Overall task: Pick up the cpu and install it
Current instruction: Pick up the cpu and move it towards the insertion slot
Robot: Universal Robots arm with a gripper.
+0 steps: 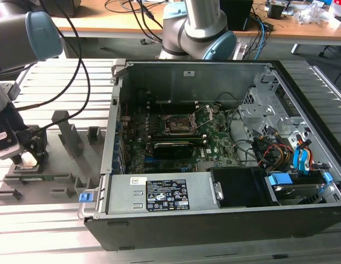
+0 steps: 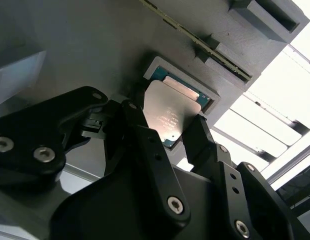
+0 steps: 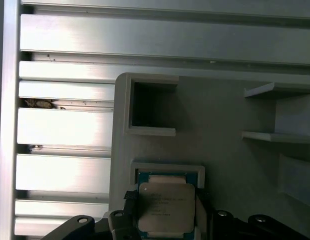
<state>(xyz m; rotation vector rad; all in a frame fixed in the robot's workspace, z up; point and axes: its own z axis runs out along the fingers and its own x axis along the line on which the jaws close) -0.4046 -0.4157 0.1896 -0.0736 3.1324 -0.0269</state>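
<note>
Gripper [image 1: 28, 155]: at the exterior view's far left, low over the grey tray [image 1: 52, 160].
Fingers [image 2: 141, 131]: narrowed to the chip's width, one against each of two opposite edges.
Cpu [image 3: 165, 204]: held between them at a shallow square pocket [image 3: 167, 169] of the tray; whether it is lifted clear I cannot tell.
Facing: flat, silver top up, edges square with the pocket walls; near-square, no marked long axis.
In between: the tray's upright posts [image 1: 69, 132], then the open computer case's side wall [image 1: 113, 132].
Socket [image 1: 179, 124]: inside the case, well apart from the gripper.
</note>
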